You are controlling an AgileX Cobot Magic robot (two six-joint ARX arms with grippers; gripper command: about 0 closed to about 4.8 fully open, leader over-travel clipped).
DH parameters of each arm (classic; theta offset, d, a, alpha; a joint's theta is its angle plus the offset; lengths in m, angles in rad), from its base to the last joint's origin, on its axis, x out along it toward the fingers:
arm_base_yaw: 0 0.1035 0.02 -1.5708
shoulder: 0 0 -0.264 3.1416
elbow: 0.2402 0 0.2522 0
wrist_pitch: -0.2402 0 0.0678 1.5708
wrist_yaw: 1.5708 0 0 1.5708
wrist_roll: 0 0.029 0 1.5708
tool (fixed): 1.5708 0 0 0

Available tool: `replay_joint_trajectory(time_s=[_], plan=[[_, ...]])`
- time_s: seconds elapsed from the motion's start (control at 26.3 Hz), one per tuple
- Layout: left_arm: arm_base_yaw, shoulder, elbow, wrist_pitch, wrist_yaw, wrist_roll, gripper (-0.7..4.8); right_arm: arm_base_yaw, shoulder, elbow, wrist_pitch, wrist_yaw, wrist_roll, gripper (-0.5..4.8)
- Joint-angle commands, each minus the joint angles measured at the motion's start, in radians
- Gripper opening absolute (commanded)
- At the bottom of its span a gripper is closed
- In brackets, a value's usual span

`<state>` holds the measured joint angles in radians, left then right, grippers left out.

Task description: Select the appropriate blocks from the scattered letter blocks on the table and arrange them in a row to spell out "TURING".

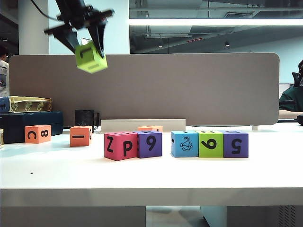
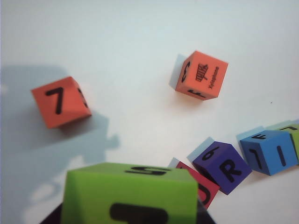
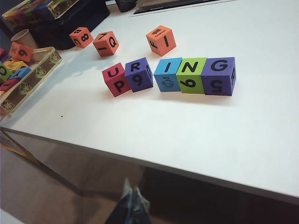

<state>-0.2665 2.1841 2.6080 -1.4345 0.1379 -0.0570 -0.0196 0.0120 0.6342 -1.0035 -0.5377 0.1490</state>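
Left gripper [image 1: 90, 45], at 11 o'clock above the table [image 1: 151, 175], clamps 1 lime block [image 1: 91, 57]; right gripper [image 3: 132, 205]: fingers shut, empty.

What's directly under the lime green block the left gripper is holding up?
Under the raised lime green block, shut in the left gripper, the left wrist view shows bare white table. The block hides the spot straight below; the red block peeks from behind its edge.

A: What stands before the long brown-grey divider panel [image 1: 189, 90]?

B: A black mug [image 1: 85, 118], close in front of the panel near its left end. Left of the mug lies a dark blue case [image 1: 28, 122], and on the case rests a flat cream cardboard box [image 1: 29, 103].
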Motion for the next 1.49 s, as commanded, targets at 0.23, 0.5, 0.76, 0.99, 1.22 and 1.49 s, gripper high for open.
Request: replay_joint_trajectory(time_s=[0.23, 0.5, 0.76, 0.99, 1.22, 1.49], plan=[[-0.001, -0.165, 0.003, -0.008, -0.021, 0.003, 2.38, 0.0, -0.011, 0.004, 0.013, 0.001, 0.0, -0.01], [-0.001, -0.31, 0.003, -0.013, -0.047, -0.004, 2.36, 0.0, -0.011, 0.004, 0.013, 0.001, 0.0, -0.01], [-0.001, -0.346, -0.017, -0.013, -0.236, -0.002, 2.37, 0.0, -0.011, 0.004, 0.013, 0.001, 0.0, -0.01], [0.0, -0.331, -0.113, -0.004, -0.345, 0.0, 2.37, 0.0, -0.011, 0.004, 0.014, 0.001, 0.0, -0.01], [0.0, -0.331, -0.302, 0.167, -0.266, 0.0, 2.37, 0.0, -0.011, 0.004, 0.014, 0.001, 0.0, -0.01], [0.008, -0.332, -0.512, 0.211, -0.249, -0.008, 2.37, 0.0, -0.011, 0.004, 0.016, 0.001, 0.0, -0.01]])
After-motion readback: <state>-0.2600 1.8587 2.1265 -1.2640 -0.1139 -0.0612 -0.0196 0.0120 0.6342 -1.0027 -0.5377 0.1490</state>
